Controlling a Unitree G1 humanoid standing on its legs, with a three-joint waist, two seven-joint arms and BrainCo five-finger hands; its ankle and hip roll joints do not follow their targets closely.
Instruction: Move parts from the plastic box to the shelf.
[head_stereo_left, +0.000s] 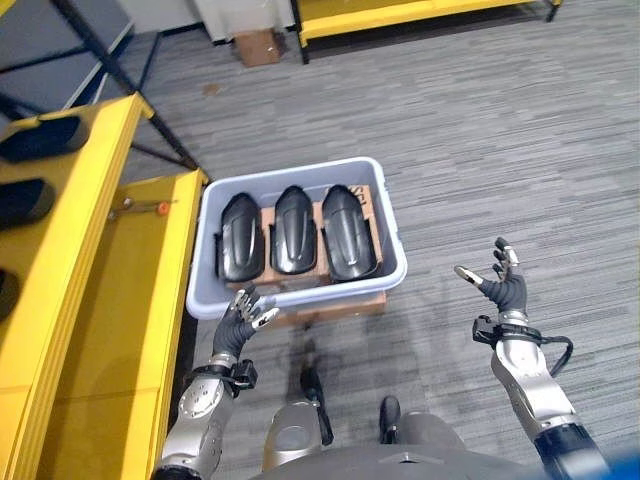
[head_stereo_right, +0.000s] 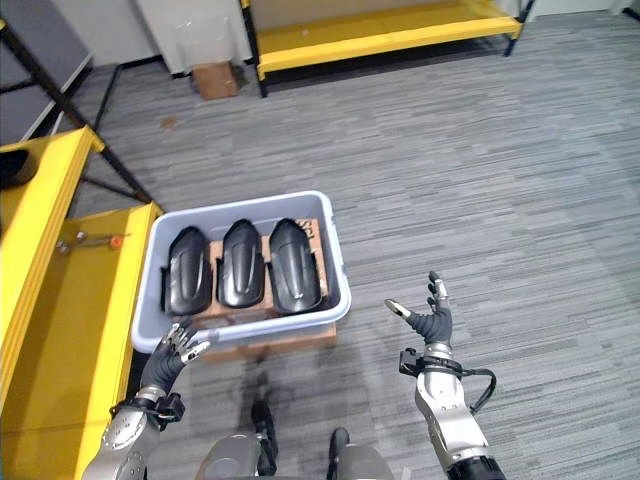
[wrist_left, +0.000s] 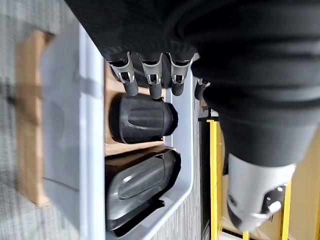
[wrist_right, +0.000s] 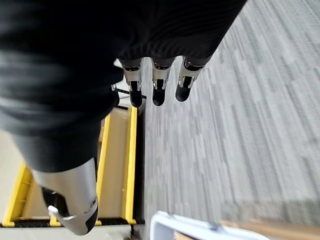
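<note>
A grey striped carpet spreads out below me, and on my left stands the yellow shelf, its upper tier running along the left edge with dark parts already lying in it, and a lower tier beside it. Far across the room another yellow shelf sits low against the wall, with a small cardboard box on the floor to its left. Right in front of me, touching the right side of my near shelf, is the pale grey plastic box, resting on a brown cardboard base that pokes out under its near edge. Inside the plastic box three black parts lie side by side, long ways running near to far: the left part, the middle part and the right part, each close against its neighbour on a brown liner. My left hand hovers at the near left corner of the plastic box, just over its rim, fingers spread loosely and empty; from my left wrist I see the fingertips hanging above the end of the nearest part without touching it. My right hand is raised well to the right of the plastic box over bare carpet, palm turned inward, fingers straight and apart, holding nothing. A small orange piece lies on the lower tier near the far left corner of the plastic box.
</note>
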